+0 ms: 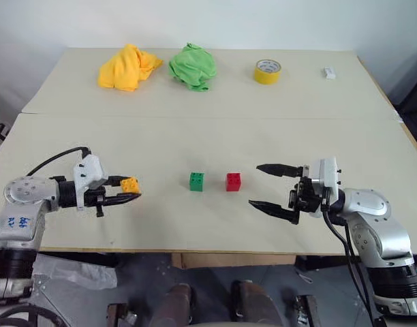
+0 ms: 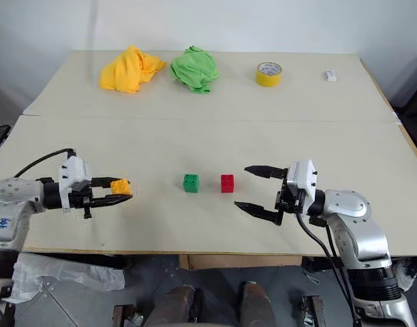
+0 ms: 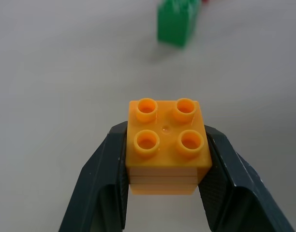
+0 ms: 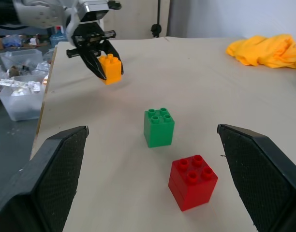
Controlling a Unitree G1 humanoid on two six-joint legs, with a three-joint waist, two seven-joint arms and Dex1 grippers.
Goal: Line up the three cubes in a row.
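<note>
Left gripper [image 1: 131,190] clamped on orange-yellow cube [image 1: 130,184], lifted off table [image 1: 161,225]; right gripper [image 1: 266,185] spread wide, holding nothing, beside red cube [image 1: 233,182]; green cube [image 1: 196,181] just left of it.

Silver-grey rounded arm housings, white wrist blocks, black cable looping over the left forearm, black cables down the right arm, left gripper [image 1: 130,193] and right gripper [image 1: 255,185] with black tapered fingers, cross-hatched textured pads [image 4: 257,174]

Left gripper [image 1: 130,191] pinching orange-yellow cube [image 1: 130,184]; green cube [image 1: 196,181] beside red cube [image 1: 233,182]; right gripper [image 1: 257,185] wide apart.
</note>
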